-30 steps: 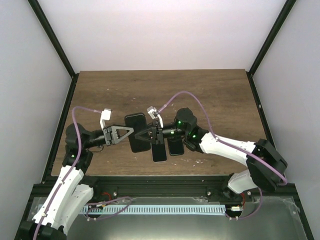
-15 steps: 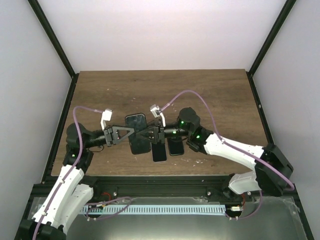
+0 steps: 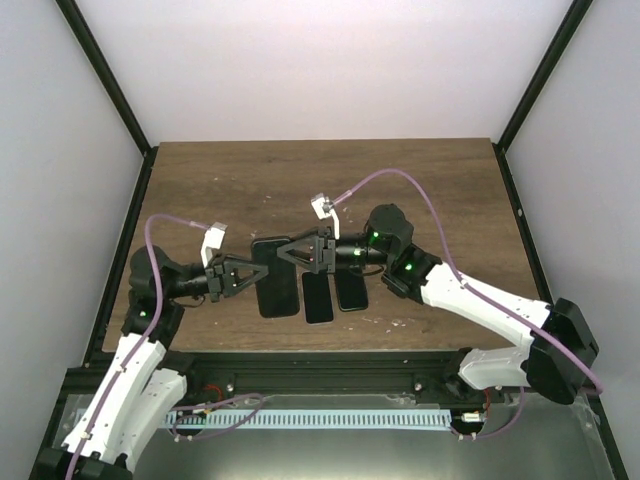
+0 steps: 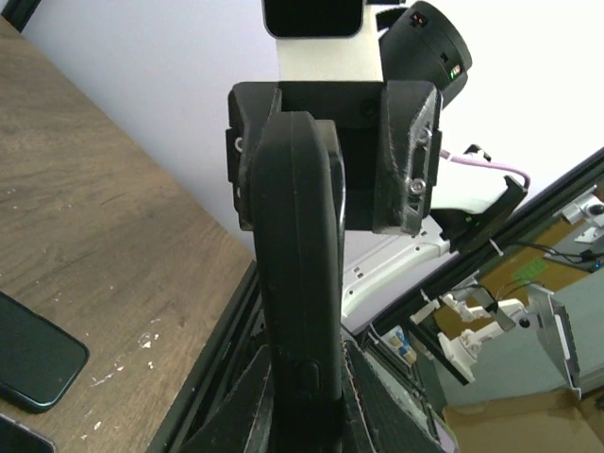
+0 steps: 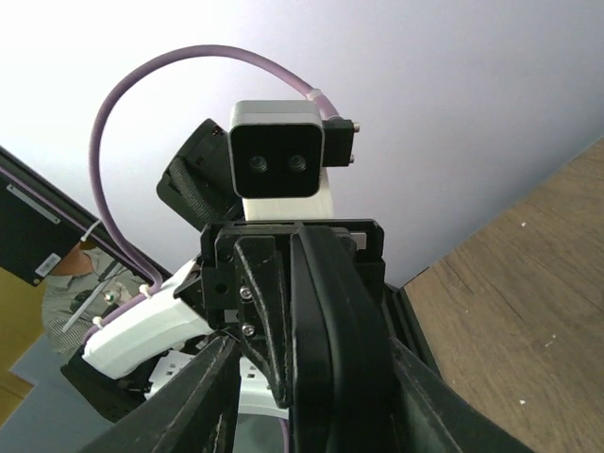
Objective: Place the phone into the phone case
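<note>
A black slab [image 3: 276, 280] with a thick matte rounded edge and a side button [image 4: 309, 371] is held off the wood, edge-on to both wrist cameras. My left gripper [image 3: 256, 277] is shut on its left end [image 4: 294, 283]. Facing it from the right, my right gripper [image 3: 285, 253] straddles the slab's far end [image 5: 340, 340] with its jaws open, and a gap shows beside the left finger [image 5: 193, 401]. Two more dark slabs [image 3: 318, 297] [image 3: 350, 289] lie flat beneath the right arm. I cannot tell which slab is the phone. The held slab looks like the phone case.
The wooden table [image 3: 420, 190] is walled by a black frame with white panels. A black rail [image 3: 300, 365] runs along the near edge. In the left wrist view a glossy dark slab [image 4: 33, 351] lies on the wood at lower left.
My left gripper closed on the black slab. My right gripper opened and drew back a little toward the far right, its elbow swinging right. The slab dipped slightly toward the near edge.
</note>
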`<state>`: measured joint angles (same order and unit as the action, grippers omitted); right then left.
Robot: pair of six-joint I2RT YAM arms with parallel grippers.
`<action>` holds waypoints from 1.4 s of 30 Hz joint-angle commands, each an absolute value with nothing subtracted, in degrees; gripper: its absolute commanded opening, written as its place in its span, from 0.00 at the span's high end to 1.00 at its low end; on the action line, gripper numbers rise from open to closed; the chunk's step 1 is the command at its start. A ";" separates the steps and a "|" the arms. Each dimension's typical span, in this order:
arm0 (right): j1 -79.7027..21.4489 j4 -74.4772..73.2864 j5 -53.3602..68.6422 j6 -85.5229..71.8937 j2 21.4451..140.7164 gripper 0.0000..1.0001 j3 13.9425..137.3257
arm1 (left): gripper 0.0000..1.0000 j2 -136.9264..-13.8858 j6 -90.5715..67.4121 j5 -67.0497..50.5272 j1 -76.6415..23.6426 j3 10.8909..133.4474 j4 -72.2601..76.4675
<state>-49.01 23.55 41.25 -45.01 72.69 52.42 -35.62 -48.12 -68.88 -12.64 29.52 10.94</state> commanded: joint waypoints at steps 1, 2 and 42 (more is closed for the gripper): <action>-48.41 23.61 41.84 -45.98 72.22 0.65 56.18 | 1.00 -35.16 -44.89 -71.54 -12.74 31.69 9.55; -48.28 23.89 42.02 -46.16 72.20 0.68 56.24 | 1.00 -35.15 -43.73 -71.31 -12.70 32.11 7.91; -48.14 22.75 45.92 -47.32 73.46 0.54 49.39 | 1.00 -36.65 -45.73 -61.33 -12.72 35.02 4.15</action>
<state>-47.46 20.45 42.78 -45.91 73.56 52.45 -37.58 -40.58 -64.05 -13.04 34.44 -3.81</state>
